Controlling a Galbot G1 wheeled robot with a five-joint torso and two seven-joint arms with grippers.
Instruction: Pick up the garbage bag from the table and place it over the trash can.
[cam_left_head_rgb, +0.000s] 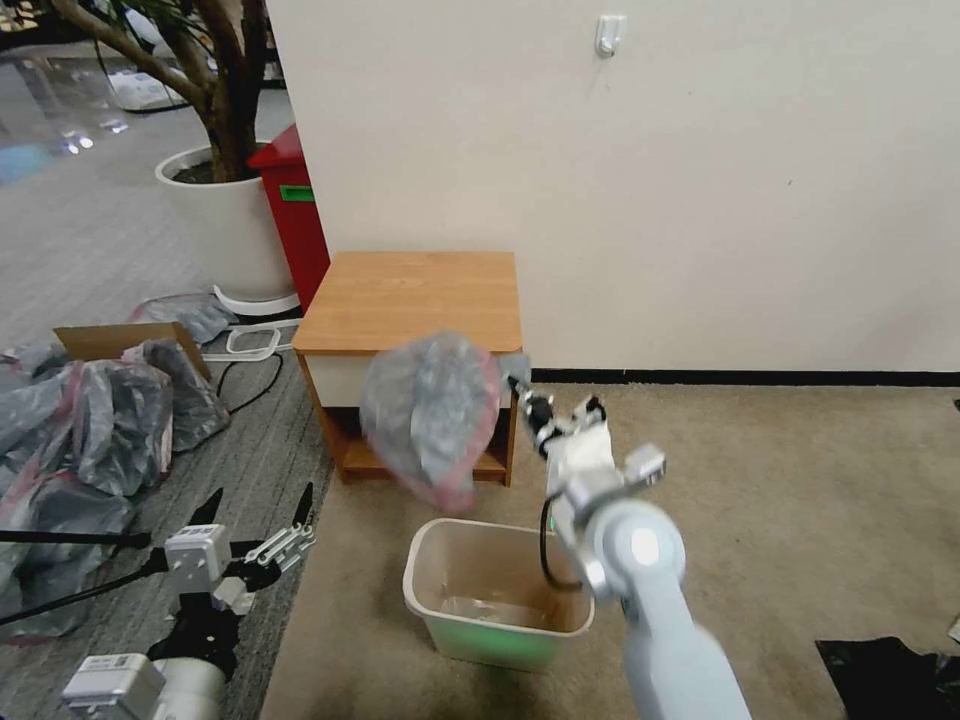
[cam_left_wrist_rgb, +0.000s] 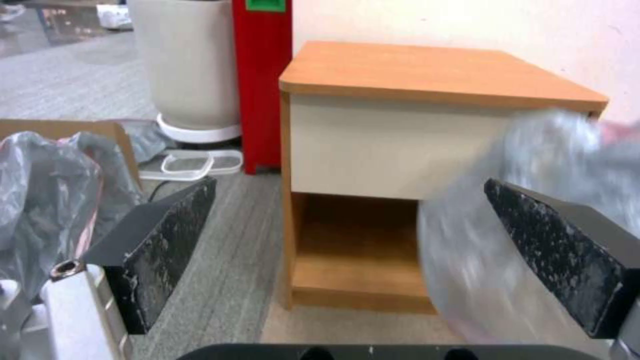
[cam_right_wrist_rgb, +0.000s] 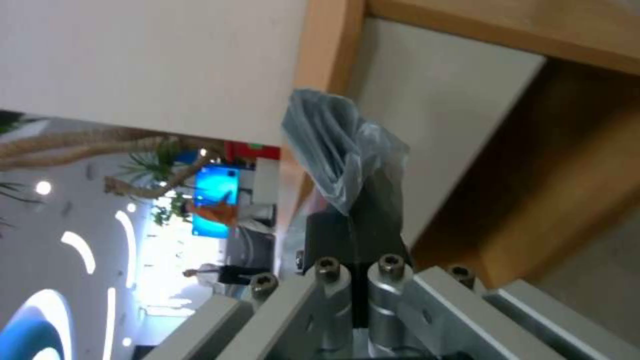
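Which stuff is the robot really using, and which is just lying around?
Using: garbage bag, pinched in the right tool; trash can.

Lying around: heap of grey bags, cardboard box, red bin, white planter. The left tool waits open.

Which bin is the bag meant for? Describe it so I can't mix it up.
Find the wooden table against the white wall; the trash can sits on the carpet just in front of it, below the garbage bag held by the right hand. It is small, cream and rectangular, unlike the tall red bin by the planter.
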